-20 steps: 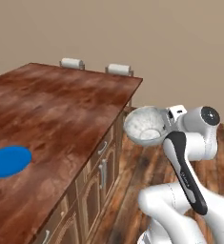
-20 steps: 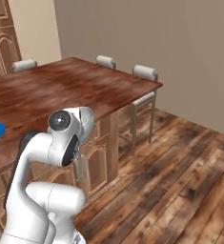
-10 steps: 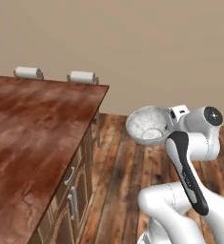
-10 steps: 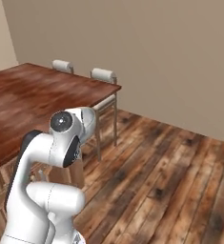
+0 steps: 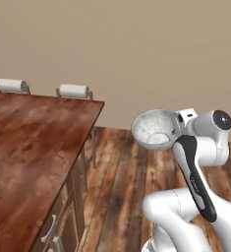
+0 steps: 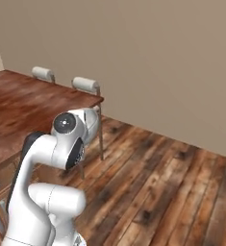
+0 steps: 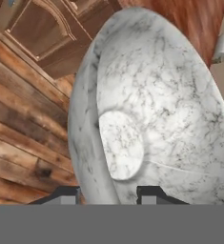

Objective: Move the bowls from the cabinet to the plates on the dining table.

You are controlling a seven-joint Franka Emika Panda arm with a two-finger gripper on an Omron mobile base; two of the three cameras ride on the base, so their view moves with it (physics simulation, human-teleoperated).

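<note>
A pale grey-white speckled bowl [image 5: 154, 129] hangs in the air beside the dining table's end, above the wooden floor. My gripper [image 5: 179, 129] is shut on its right rim. In the hand view the bowl [image 7: 156, 119] is tilted on its side, and its rim runs down between my gripper's [image 7: 108, 195] two tips. The dining table [image 5: 33, 147] has a glossy reddish-brown top and lies to the left of the bowl; it also shows at the left of the right base view [image 6: 23, 101]. The plates and the cabinet are out of view.
Two chairs with pale padded backs [image 5: 73, 90] [image 5: 11, 85] stand along the table's far side, against a beige wall. A plank floor [image 6: 157, 182] stretches to the right of the table. Panelled doors [image 7: 37, 28] sit under the table top.
The whole picture has shifted, so the base has moved: the table has slid leftwards and the blue plate has left the frame. The bowl stays held in the same pose.
</note>
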